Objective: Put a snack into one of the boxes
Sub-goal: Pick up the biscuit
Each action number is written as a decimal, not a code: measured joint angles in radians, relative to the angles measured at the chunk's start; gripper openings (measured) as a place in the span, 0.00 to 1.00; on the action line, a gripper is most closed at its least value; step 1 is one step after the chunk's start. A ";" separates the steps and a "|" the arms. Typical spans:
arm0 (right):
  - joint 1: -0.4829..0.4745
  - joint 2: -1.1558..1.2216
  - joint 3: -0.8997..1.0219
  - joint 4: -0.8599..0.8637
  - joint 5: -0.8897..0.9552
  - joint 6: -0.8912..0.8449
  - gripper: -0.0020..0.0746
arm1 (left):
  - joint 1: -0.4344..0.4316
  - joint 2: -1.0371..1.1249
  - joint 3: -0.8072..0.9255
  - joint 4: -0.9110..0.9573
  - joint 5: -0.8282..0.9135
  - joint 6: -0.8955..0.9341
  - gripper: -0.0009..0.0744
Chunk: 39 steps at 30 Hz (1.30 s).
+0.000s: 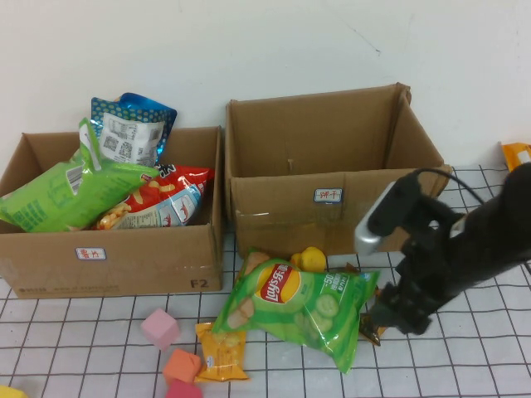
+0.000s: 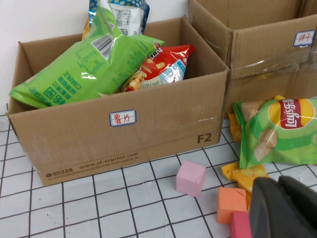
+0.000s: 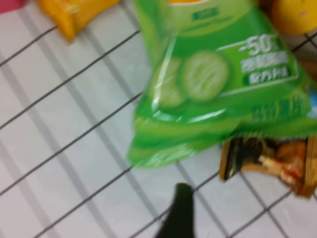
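Note:
A green Lay's chip bag (image 1: 299,311) lies on the gridded table in front of the two cardboard boxes; it also shows in the right wrist view (image 3: 213,84). A small brown-orange snack packet (image 3: 272,158) lies at the bag's right corner. My right gripper (image 1: 383,319) is low over the table next to this packet, open and empty; only one dark finger (image 3: 181,213) shows. The left box (image 1: 124,257) holds several snack bags. The right box (image 1: 282,207) looks empty. My left gripper (image 2: 278,186) is shut and empty, high above the table.
A small yellow packet (image 1: 221,352) lies left of the Lay's bag. Pink (image 1: 160,327), orange (image 1: 181,365) and red (image 1: 184,390) foam cubes sit beside it. A yellow round object (image 1: 311,259) lies behind the bag. An orange item (image 1: 516,153) is at the far right.

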 joint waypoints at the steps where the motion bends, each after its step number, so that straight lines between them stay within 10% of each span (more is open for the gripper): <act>1: 0.002 0.025 -0.002 0.002 -0.030 0.000 0.85 | 0.000 0.000 0.000 0.000 0.000 0.000 0.01; 32: -0.006 0.372 -0.011 0.010 -0.317 0.008 0.93 | 0.000 0.000 0.000 0.002 0.001 0.000 0.01; 39: -0.011 0.372 -0.011 0.010 -0.240 0.008 0.73 | 0.000 0.000 0.000 -0.002 0.001 0.000 0.01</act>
